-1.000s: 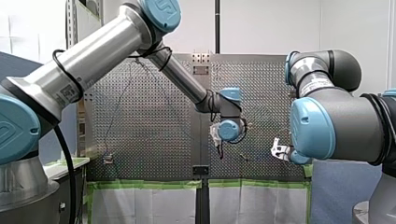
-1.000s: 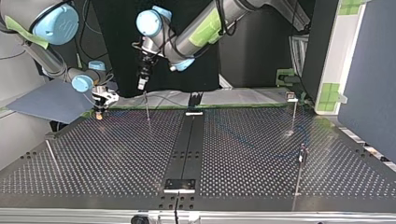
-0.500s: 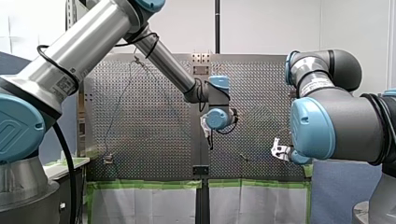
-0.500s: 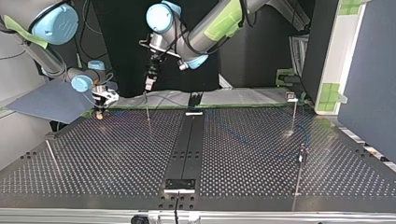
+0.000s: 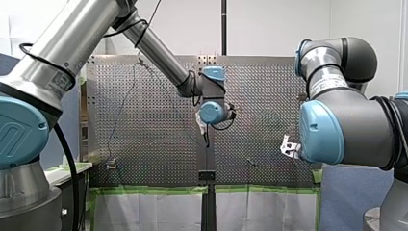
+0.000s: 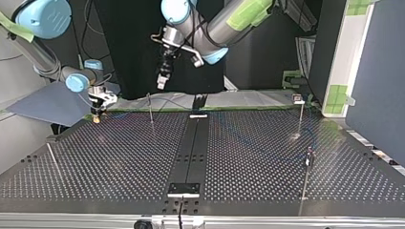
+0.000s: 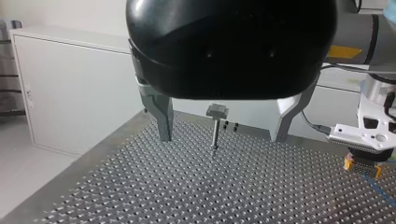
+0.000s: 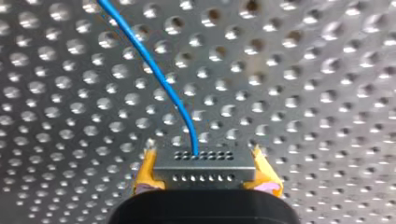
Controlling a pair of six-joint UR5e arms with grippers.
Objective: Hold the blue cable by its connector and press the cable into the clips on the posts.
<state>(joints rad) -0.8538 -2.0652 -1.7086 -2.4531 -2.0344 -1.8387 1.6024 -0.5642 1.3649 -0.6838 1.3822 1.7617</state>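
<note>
The blue cable point(image 8: 154, 65) runs over the perforated table into a grey connector point(image 8: 205, 167). My right gripper point(image 8: 205, 179) is shut on that connector between its yellow pads point(image 8: 145, 173). It sits low at the top view's far left point(image 6: 97, 116). My left gripper point(image 7: 222, 138) is black with metal fingers point(image 7: 163, 119) and stands open and empty. A thin post with a clip point(image 7: 217, 111) stands ahead of it, between the finger lines. In the top view my left gripper point(image 6: 161, 84) hangs above and to the right of that post point(image 6: 150, 109).
Other thin posts stand on the table at the top view's right point(image 6: 300, 112), near right point(image 6: 308, 164) and near left point(image 6: 52, 160). A black strip point(image 6: 191, 148) runs down the table's middle. Green tape lines the far edge point(image 6: 143, 110).
My left arm has lifted and swung toward the top view's right, away from the post. My right gripper has shifted slightly to the top view's left with the connector.
</note>
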